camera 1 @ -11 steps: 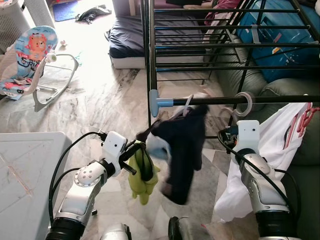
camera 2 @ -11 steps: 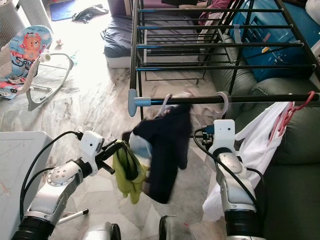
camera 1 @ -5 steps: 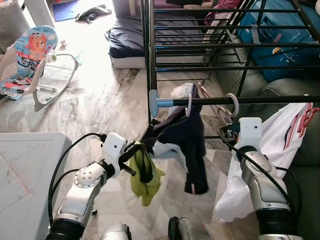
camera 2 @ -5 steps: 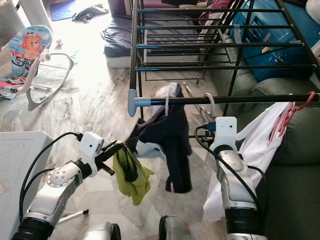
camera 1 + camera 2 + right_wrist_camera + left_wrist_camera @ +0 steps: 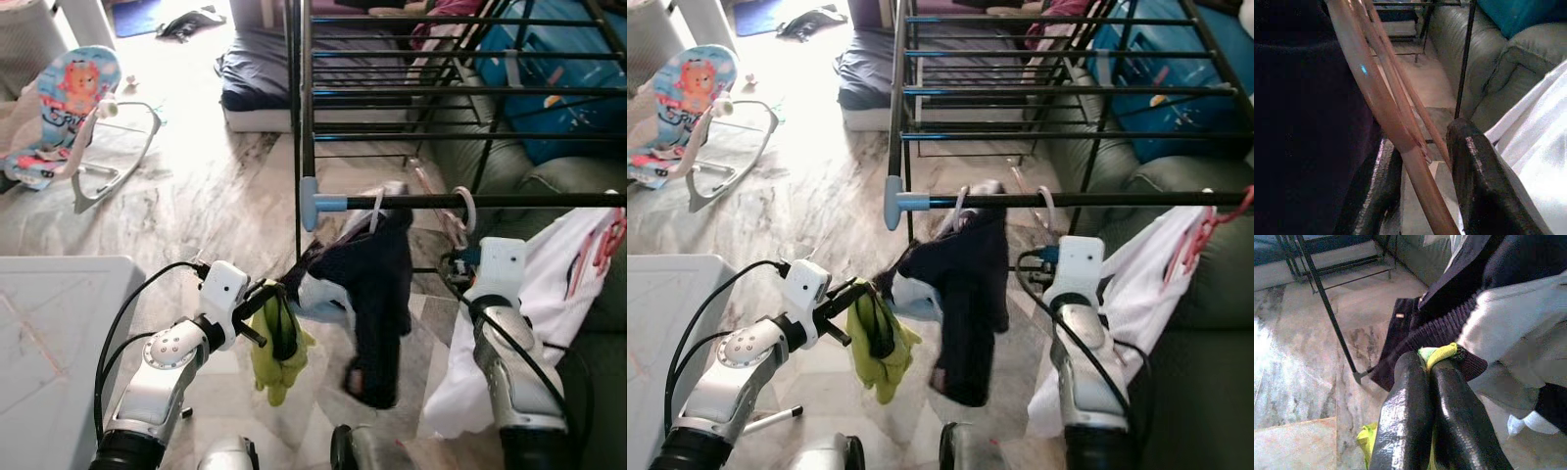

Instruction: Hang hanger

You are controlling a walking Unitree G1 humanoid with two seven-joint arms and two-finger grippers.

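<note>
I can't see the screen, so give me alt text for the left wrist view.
The left gripper's two black fingers are pressed together on a yellow-green cloth, close against a dark navy garment with grey panels. Behind it are a marble floor and a thin black rack leg.

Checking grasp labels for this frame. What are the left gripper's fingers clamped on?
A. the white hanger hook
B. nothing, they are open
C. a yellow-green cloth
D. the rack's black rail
C: in the left wrist view the two black fingers press together with the yellow-green cloth pinched at their tips, and the head views show it hanging below the left gripper.
</note>
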